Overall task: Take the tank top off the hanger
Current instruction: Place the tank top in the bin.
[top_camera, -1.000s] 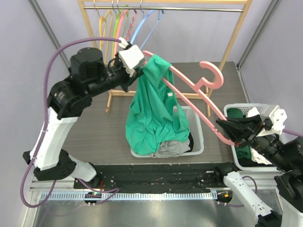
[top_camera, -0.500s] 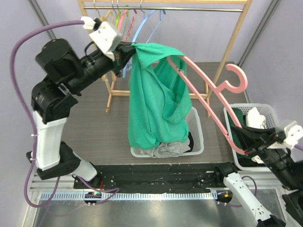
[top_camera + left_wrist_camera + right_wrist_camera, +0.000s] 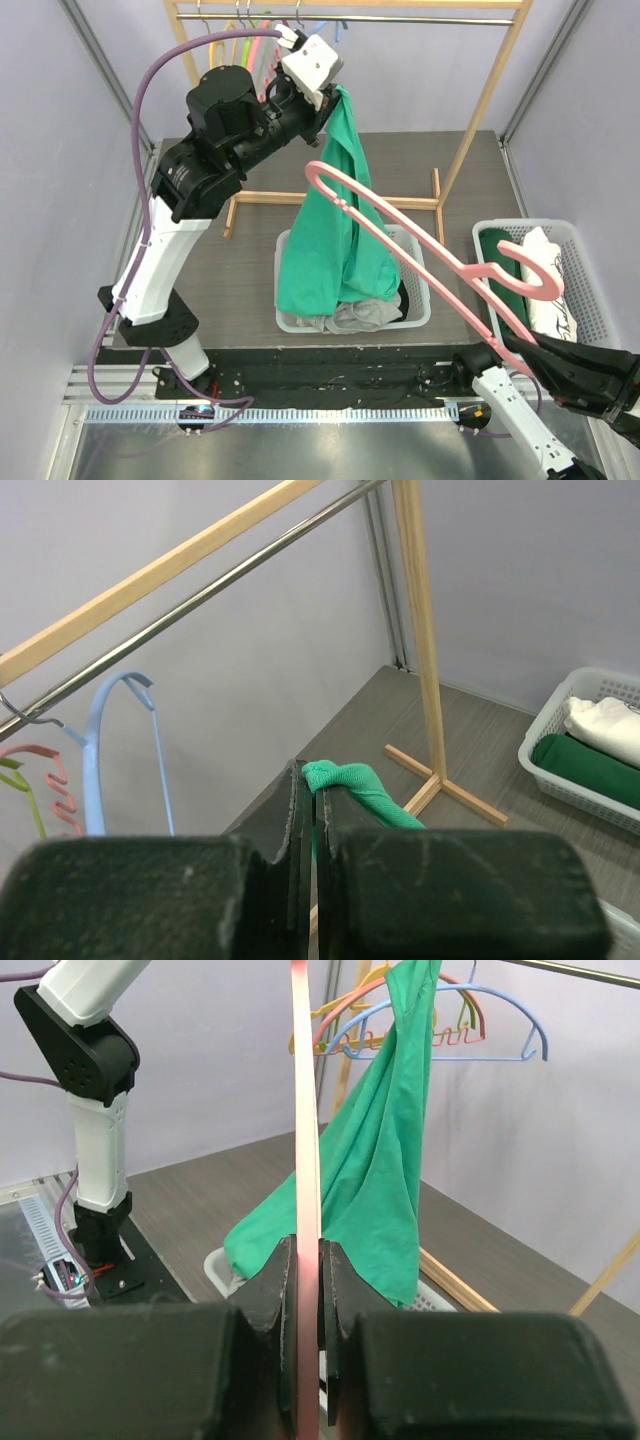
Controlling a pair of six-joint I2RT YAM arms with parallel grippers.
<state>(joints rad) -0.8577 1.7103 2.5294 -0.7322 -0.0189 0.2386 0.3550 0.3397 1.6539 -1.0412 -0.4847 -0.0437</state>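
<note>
Grey table [image 3: 220, 270], lavender walls [image 3: 420, 80]; left gripper [image 3: 312, 783] pinches tank top [image 3: 340, 240], right gripper [image 3: 308, 1252] clamps hanger [image 3: 305, 1110].

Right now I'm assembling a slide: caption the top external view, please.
Green tank top held high by the left fingers, apparently clear of the pink hanger clamped in the right fingers.

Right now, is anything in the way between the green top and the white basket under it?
Nothing visible is. The green top hangs from the left end effector straight down, hem reaching the white basket. The pink hanger, in the right end effector, crosses in front of the cloth higher up, not beneath it.
</note>
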